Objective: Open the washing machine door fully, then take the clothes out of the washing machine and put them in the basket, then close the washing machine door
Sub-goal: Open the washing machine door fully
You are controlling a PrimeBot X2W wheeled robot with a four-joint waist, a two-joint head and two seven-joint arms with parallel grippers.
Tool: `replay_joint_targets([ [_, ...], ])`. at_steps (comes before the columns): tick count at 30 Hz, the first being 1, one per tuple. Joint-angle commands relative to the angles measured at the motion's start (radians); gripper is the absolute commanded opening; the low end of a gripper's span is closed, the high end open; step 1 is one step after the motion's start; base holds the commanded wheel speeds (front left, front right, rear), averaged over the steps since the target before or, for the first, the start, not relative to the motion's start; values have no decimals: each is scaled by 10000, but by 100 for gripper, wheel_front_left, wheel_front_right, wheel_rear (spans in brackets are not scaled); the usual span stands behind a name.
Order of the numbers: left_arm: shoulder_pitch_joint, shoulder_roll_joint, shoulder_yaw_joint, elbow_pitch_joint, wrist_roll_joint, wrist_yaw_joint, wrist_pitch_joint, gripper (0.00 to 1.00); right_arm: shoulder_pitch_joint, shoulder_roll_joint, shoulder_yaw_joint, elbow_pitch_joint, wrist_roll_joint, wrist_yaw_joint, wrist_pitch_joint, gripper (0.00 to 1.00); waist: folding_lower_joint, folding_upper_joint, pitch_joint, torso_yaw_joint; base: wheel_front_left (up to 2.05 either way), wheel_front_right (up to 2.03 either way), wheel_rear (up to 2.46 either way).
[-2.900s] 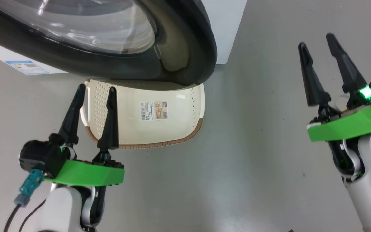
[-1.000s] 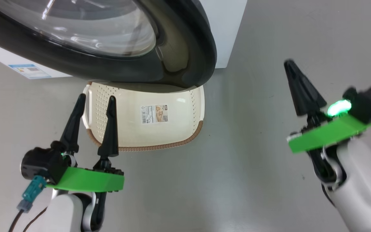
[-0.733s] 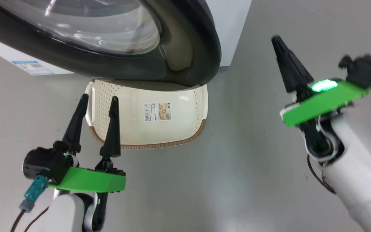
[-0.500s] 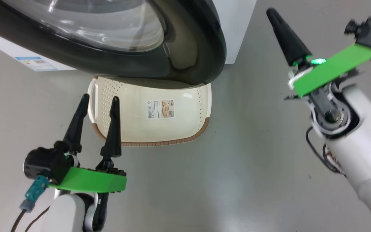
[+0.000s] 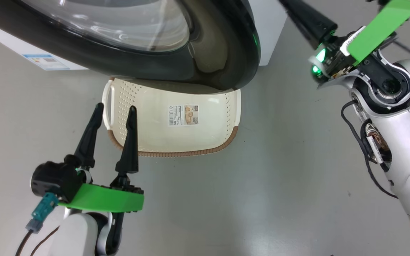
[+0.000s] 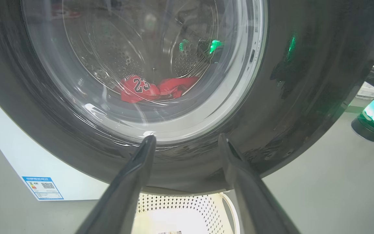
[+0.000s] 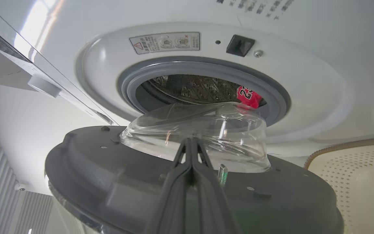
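The washing machine door [image 5: 222, 42], black-rimmed with a glass bowl [image 7: 200, 136], stands partly open above the basket [image 5: 148, 103]. My right gripper [image 7: 192, 143] is shut with nothing in it. It points at the door's inner side, just short of the glass bowl, and its fingers [image 5: 308, 21] rise past the door's right edge. Red clothes [image 7: 248, 96], one marked 23 [image 6: 138, 87], lie in the steel drum of the washing machine [image 7: 304, 81]. My left gripper [image 5: 115, 106] is open, low before the door's outer face [image 6: 304, 81] and over the basket's left end.
The cream basket [image 7: 352, 169] lies on the grey floor [image 5: 262, 177] under the door, holding only its paper label [image 5: 183, 114]. A blue label sticker [image 5: 45, 61] marks the washer's lower front. Open floor spreads to the right and in front.
My right gripper has shut, and its arm has lifted and swung up towards the door's right edge. The head camera has shifted a little. The left arm has stayed put.
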Motion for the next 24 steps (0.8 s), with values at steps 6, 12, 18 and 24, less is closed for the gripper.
replay_joint_targets([
  [6, -158, 190, 240, -212, -122, 91, -49, 100, -316, 432, -450, 51, 438, 67, 1577, 0, 0, 0, 16, 73, 0, 0, 0],
  [12, -139, 190, 247, -166, -126, 85, -49, 100, -374, 600, -594, 198, 145, 67, 2597, 0, 0, 0, -35, 128, 0, 0, 0],
  [18, -147, 190, 269, -228, -101, 134, -49, 100, -211, 843, -800, 147, -232, 67, 3040, 0, 0, 0, -124, 182, 0, 0, 0],
  [24, -16, 190, 330, -224, -58, 175, -49, 100, 66, 1045, -987, 172, -527, 67, 3381, 0, 0, 0, -372, 274, 0, 0, 0],
])
